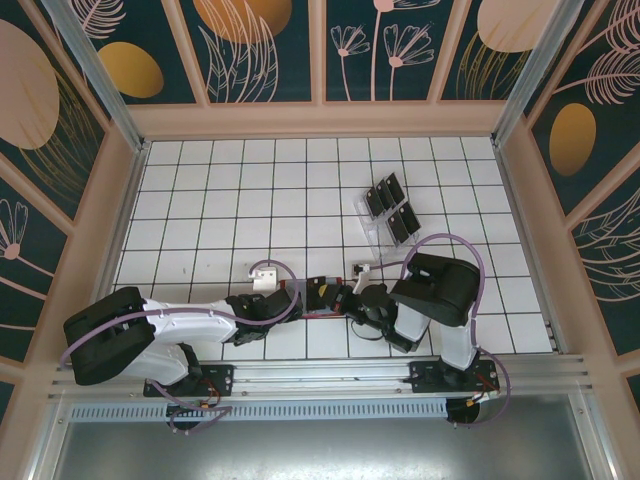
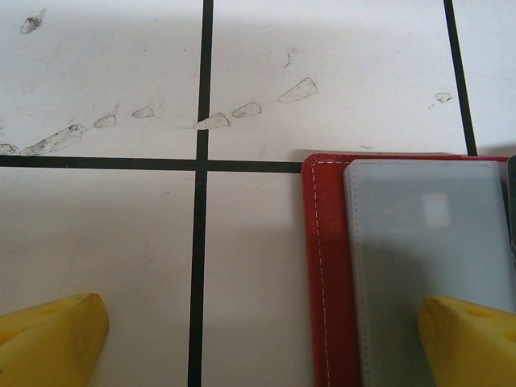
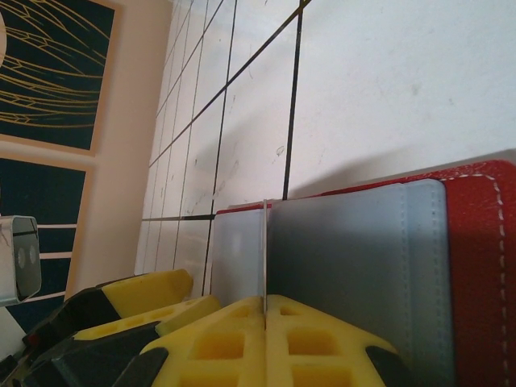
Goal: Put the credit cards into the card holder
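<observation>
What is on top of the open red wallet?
One left gripper finger lies over its grey pocket; the right gripper holds a thin card there. Pocket insides are covered.

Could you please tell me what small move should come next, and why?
Probably ease the credit card into the grey pocket of the card holder: the right claw is shut on it edge-on over that pocket, while the open left claw straddles the holder's edge.
</observation>
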Motion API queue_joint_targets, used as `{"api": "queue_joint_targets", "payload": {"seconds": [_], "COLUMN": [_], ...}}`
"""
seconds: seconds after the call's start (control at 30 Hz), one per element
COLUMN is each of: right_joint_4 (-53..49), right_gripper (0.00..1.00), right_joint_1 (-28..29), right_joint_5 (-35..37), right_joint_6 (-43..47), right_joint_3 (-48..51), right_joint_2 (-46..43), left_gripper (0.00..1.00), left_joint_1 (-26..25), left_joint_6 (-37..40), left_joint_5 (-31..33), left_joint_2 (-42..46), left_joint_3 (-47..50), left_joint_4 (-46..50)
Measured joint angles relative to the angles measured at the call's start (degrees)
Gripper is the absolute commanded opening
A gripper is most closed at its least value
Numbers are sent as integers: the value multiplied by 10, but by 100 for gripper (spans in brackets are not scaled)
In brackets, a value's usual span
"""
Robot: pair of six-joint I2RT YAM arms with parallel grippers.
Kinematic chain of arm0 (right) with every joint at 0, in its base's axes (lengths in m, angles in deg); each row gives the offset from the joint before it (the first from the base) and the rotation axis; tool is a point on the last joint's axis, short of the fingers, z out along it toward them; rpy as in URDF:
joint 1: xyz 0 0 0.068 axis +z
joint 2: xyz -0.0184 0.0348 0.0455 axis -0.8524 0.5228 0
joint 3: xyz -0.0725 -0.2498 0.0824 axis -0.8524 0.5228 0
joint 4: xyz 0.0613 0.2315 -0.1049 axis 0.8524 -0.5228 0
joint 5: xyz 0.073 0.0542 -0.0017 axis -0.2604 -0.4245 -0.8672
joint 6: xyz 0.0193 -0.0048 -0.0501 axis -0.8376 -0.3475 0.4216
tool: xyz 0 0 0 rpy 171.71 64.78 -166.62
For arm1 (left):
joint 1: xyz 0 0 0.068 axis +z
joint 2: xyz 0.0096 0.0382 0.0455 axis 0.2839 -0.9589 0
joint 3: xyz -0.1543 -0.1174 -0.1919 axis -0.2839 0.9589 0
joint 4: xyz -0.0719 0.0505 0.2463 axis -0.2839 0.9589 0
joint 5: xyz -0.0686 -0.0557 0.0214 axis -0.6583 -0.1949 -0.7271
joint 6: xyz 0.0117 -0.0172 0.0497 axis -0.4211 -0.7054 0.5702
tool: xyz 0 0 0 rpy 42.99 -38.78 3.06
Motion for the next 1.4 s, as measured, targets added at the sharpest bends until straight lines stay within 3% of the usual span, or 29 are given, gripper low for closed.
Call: {"api": "queue_joint_targets", "payload": {"seconds": [1.4], "right_joint_4": [-49], "right_gripper": [0], "right_joint_1": [2], "right_joint_5": [-31], "right_joint_6": [-45], "right_joint_3": [-22], "right_joint_2": [-10], "left_gripper": [98], "left_joint_1": [0], "left_joint_6": [0], "left_joint_5": [0], "left_joint_2": [0], "left_joint_3": [0], "left_joint_4": [0]}}
